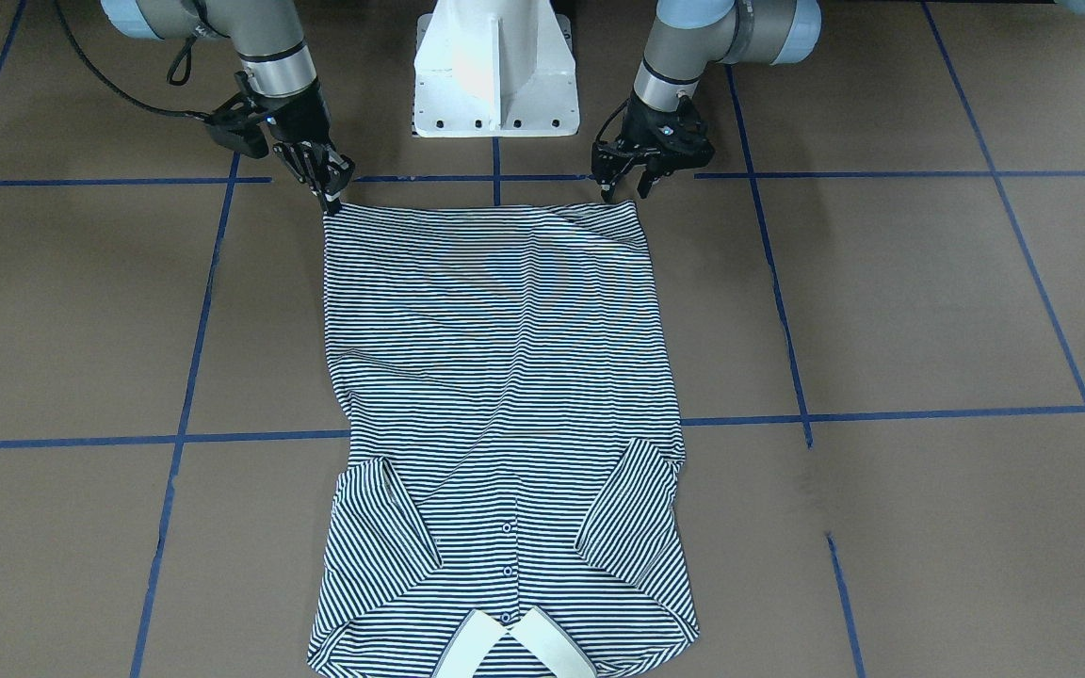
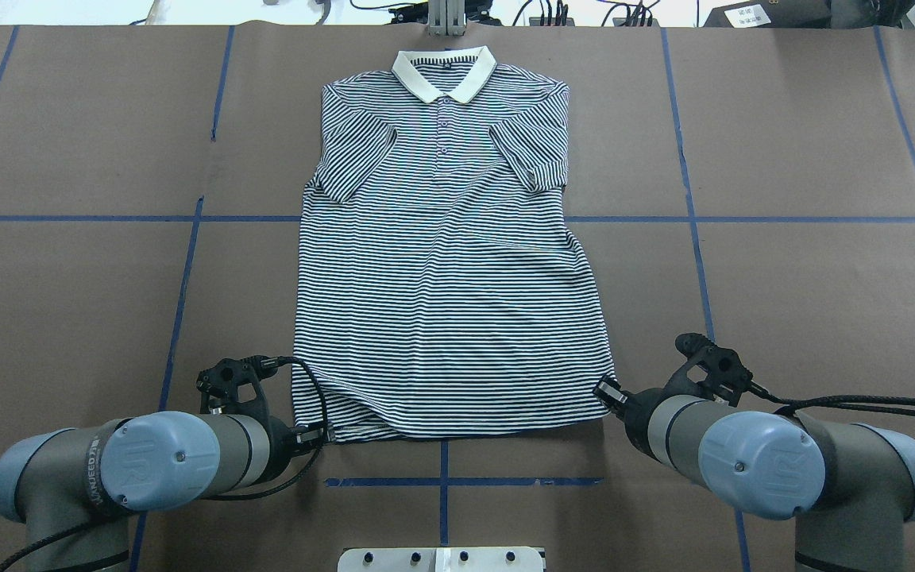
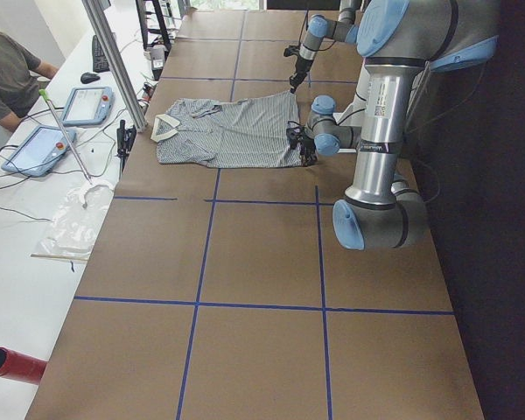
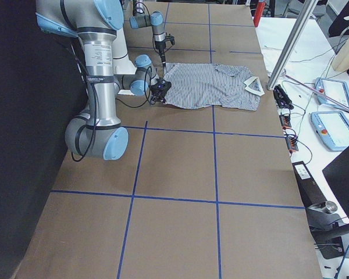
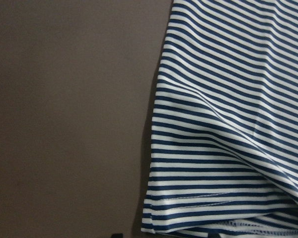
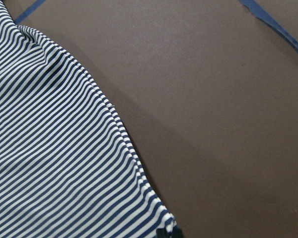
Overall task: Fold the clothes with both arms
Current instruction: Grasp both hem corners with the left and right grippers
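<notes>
Two grippers at the hem | polo shirt [image 1: 505,377] lies flat, front up, on the table [image 1: 929,301], collar [image 1: 514,650] toward your side | left gripper [image 1: 626,191] fingers spread at one hem corner | right gripper [image 1: 330,200] pinched on the other corner (you see fabric at its tip in the wrist view)

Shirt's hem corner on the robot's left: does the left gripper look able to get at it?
Probably yes. The left gripper hangs open right beside that corner of the shirt, and nothing appears to lie between them.
</notes>
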Available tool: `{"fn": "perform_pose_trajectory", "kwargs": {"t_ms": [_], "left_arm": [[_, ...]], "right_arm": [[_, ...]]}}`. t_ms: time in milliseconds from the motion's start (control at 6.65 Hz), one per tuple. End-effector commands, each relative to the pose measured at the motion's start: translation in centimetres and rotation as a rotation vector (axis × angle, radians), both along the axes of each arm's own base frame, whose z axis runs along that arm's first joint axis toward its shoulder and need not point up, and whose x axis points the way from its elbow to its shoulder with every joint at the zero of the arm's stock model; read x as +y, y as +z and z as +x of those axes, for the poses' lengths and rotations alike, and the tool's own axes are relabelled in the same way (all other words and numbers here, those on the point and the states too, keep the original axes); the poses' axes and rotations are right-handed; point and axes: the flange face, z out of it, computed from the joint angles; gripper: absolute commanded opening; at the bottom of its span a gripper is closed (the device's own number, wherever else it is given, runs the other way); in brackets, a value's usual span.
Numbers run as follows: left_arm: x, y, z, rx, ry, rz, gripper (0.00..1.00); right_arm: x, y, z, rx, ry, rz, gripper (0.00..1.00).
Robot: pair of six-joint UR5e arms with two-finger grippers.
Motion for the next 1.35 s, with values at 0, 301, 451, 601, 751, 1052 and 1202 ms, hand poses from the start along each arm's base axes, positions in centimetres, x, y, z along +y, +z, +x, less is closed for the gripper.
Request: {"fn": "perform_pose_trajectory", "kwargs": {"t_ms": [0,301,451,601,751,1052,1202], "left_arm": [[-0.6,0.3,0.0,-0.017,-0.020,0.014,0.63],[-0.6,0.4,0.0,-0.023,-0.022,0.014,0.00],[-0.6,0.2,0.0,-0.020,-0.019,0.016,0.00],[-0.5,-0.7,-0.2,-0.002,-0.019,0.017,0.00],[-0.4,-2.7,-0.6,0.002,-0.019,0.015,0.00],[0.8,-5.6,-4.1,0.051,-0.023,0.010,0.00],[1.6,-6.0,-4.8,0.065,-0.030,-0.019,0.00]], "right_arm": [[0.0,0.1,0.1,0.002,0.001,0.000,0.00],[0.0,0.0,0.1,0.000,0.000,0.000,0.00],[0.0,0.0,0.1,0.000,0.001,0.000,0.00],[0.0,0.0,0.2,0.000,0.002,0.000,0.00],[0.2,0.5,0.7,0.009,-0.002,-0.002,0.00],[2.8,0.0,4.2,-0.005,-0.038,-0.003,0.00],[4.4,-0.2,6.2,-0.007,-0.066,-0.007,0.00]]}}
